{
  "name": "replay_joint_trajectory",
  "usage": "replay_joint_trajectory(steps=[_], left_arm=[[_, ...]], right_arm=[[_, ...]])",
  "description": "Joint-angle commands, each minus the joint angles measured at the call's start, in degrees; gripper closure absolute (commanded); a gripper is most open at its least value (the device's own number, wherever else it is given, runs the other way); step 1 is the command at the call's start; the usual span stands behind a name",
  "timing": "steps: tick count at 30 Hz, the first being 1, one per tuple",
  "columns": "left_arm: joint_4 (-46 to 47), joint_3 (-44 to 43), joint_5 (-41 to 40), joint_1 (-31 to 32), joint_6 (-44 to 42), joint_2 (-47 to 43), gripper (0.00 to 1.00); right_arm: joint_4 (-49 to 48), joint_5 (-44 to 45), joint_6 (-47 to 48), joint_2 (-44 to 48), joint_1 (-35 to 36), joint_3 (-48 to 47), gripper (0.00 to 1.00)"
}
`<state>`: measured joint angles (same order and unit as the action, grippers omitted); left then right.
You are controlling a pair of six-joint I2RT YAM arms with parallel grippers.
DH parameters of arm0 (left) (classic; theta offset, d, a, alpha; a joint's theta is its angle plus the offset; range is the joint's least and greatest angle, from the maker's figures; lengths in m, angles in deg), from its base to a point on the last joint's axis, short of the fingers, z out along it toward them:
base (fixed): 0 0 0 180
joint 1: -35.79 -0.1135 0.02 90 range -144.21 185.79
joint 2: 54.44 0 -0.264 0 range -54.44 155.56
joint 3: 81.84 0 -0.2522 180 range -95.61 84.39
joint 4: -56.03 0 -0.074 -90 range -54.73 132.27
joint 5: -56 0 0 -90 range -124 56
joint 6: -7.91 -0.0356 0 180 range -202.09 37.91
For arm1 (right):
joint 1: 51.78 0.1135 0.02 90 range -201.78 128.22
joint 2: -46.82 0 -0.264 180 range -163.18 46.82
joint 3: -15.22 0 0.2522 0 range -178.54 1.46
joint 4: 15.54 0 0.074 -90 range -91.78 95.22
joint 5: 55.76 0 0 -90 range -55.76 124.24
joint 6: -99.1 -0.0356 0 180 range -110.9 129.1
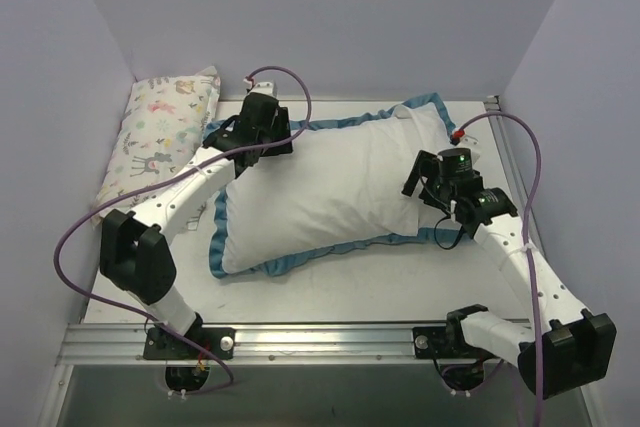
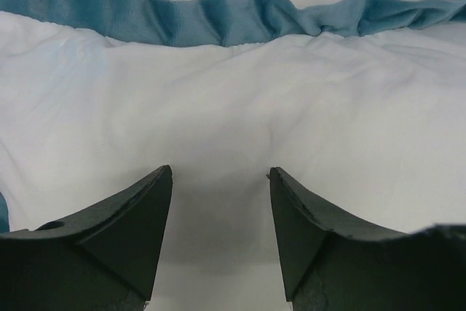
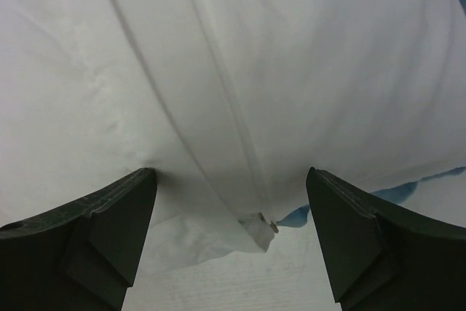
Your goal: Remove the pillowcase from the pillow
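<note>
The pillowcase (image 1: 330, 187) lies across the table with its plain white side up and its blue ruffled trim (image 1: 300, 262) around the edge. It is plump, and the pillow inside it is hidden. My left gripper (image 1: 250, 152) is at the case's far left corner. Its jaws (image 2: 220, 172) stand apart over white cloth (image 2: 218, 92), just short of the trim (image 2: 218, 20). My right gripper (image 1: 422, 182) is at the case's right end, wide open (image 3: 231, 172). A zipper seam (image 3: 233, 114) runs down between its fingers to a small metal pull (image 3: 271, 226).
A small pastel animal-print pillow (image 1: 165, 137) leans along the left wall. Purple cables (image 1: 290, 87) loop over both arms. A metal rail (image 1: 320, 342) marks the near table edge, and purple walls close in the back and sides.
</note>
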<state>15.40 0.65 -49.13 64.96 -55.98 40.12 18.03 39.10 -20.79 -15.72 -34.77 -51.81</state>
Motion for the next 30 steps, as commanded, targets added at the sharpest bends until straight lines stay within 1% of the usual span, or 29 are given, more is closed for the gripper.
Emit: replay_joint_trajectory(steps=[1, 5, 7, 8, 9, 10, 12, 13, 14, 15, 16, 17, 18, 19, 20, 21, 23, 24, 27, 30], left_arm=[[-0.37, -4.75, 1.07, -0.08, -1.50, -0.96, 0.36], [-1.07, -5.46, 2.12, 0.63, -2.02, -1.49, 0.35], [-1.34, -5.81, 2.48, 1.76, -2.46, -1.92, 0.32], [-1.51, -6.34, 3.09, 2.47, -3.25, -2.19, 0.21], [-1.60, -6.78, 3.27, 3.34, -3.78, -2.71, 0.15], [-1.86, -7.30, 3.18, 5.61, -4.13, -2.81, 0.11], [-2.57, -9.32, 2.48, 8.08, -5.01, -2.89, 0.05], [-2.57, -9.94, 2.31, 9.58, -5.01, -2.81, 0.05], [-2.66, -10.56, 1.69, 12.11, -5.01, -2.72, 0.04], [-2.57, -11.69, 1.25, 13.53, -4.67, -2.02, 0.04], [-2.48, -12.14, 1.08, 14.50, -4.14, -1.49, 0.03], [-2.22, -12.75, 1.25, 16.86, -3.44, -0.79, 0.03], [-2.22, -14.50, 1.08, 17.93, -3.35, 1.13, 0.03], [-2.22, -15.47, 0.64, 19.07, -3.17, 2.19, 0.03], [-2.31, -16.61, 0.02, 21.52, -3.17, 3.42, 0.03], [-2.48, -18.89, -0.16, 22.41, -3.17, 5.87, 0.03], [-2.92, -21.45, -1.12, 24.44, -2.99, 8.34, 0.03], [-3.27, -22.50, -1.65, 26.01, -2.91, 10.62, 0.03], [-4.67, -27.60, -4.10, 27.95, -2.29, 14.93, 0.03], [-7.92, -31.56, -7.71, 28.31, -0.97, 19.06, 0.03]], right_arm=[[-0.30, 4.89, 0.53, 2.86, -1.54, 0.71, 0.13], [-0.39, 8.57, 0.45, 3.92, -2.42, 1.77, 0.08], [-0.30, 9.46, 0.10, 2.61, -3.39, 1.95, 0.07], [-0.21, 9.99, -0.17, 2.08, -4.78, 2.21, 0.06], [-1.08, 9.73, -0.69, 1.03, -5.67, 3.17, 0.05], [-1.70, 8.77, -0.87, 0.50, -6.55, 3.79, 0.05], [-4.59, 6.31, -2.10, -1.60, -9.52, 5.02, 0.05], [-6.17, 2.47, -2.45, -2.05, -10.33, 7.03, 0.05], [-7.93, 0.08, -3.32, -2.58, -11.55, 8.26, 0.09], [-11.78, -3.07, -3.77, -3.54, -13.13, 9.32, 0.12], [-13.47, -8.41, -4.38, -4.25, -13.76, 11.33, 0.18], [-14.88, -10.38, -5.08, -4.86, -13.85, 12.05, 0.37], [-18.11, -11.97, -6.48, -5.48, -13.76, 13.01, 0.52], [-19.36, -16.07, -7.45, -5.57, -13.68, 15.37, 0.66], [-22.51, -17.59, -8.51, -5.57, -13.76, 16.70, 0.83], [-25.93, -19.00, -11.22, -5.14, -13.50, 17.76, 0.89], [-29.46, -21.90, -13.34, -3.65, -12.10, 20.91, 0.95], [-32.35, -22.52, -14.57, -3.03, -11.31, 21.54, 0.94], [-36.93, -24.20, -16.69, -1.01, -8.32, 23.39, 0.94], [-38.71, -25.52, -18.10, 0.93, -7.44, 23.92, 0.94]])
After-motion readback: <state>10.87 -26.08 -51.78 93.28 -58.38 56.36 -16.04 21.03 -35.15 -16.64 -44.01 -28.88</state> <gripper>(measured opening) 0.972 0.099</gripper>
